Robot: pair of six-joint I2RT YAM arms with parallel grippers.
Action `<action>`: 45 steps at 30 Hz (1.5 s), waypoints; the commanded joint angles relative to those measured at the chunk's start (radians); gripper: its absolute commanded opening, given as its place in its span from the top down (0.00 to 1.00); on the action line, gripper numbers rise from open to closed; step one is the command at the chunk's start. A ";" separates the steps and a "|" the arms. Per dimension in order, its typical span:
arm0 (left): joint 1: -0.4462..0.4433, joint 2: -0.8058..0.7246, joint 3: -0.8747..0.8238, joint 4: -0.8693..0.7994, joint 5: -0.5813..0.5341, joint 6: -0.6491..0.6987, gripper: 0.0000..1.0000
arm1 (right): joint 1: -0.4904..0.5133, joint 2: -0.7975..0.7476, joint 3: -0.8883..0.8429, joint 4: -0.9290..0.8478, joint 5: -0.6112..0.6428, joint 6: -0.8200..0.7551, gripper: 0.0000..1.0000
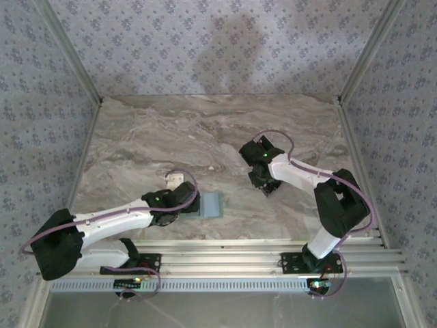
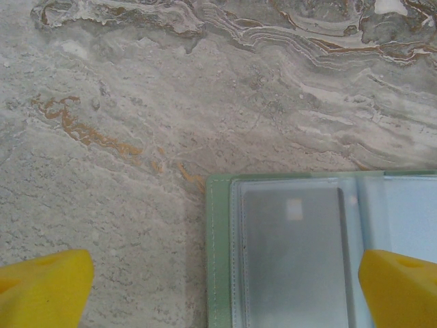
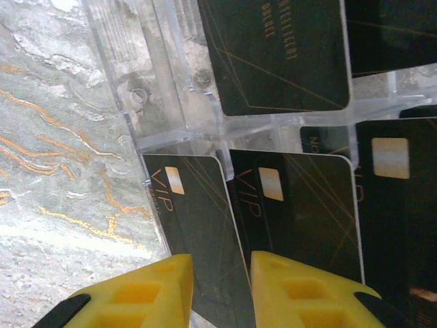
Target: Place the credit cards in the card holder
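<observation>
Nearest to me, close to the front edge of the table, the left gripper hangs with its yellow fingers spread as wide as they go. The card holder lies open and flat under it, its green border between the two tips. A grey card already sits inside the clear sleeve.

Farther out and to the right, the right gripper is down over a clear tray holding the black cards. Its fingers are drawn close, with a narrow gap between them. The lower end of the leftmost card runs into that gap. I cannot tell whether the pads are actually pinching it or just sit on either side.

I judge the step in hand to be picking one card out of the tray. To do it well, I would make sure only that single card is between the pads, since its neighbour lies just beside it. I would squeeze gently, then lift straight up until the card clears the tray wall before swinging toward the holder. The left gripper looks well placed to press the holder down, and I would use it that way so the sleeve does not slide when the card goes in.
</observation>
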State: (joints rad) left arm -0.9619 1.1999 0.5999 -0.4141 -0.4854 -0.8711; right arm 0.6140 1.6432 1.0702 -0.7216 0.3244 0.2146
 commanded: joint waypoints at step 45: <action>0.005 0.004 0.027 0.012 -0.003 0.036 0.00 | -0.005 -0.011 0.048 -0.050 -0.047 -0.047 1.00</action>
State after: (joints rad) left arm -0.9619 1.1999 0.5999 -0.4141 -0.4854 -0.8528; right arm 0.6067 1.6382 1.0851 -0.7349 0.2729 0.1745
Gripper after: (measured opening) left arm 0.997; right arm 0.059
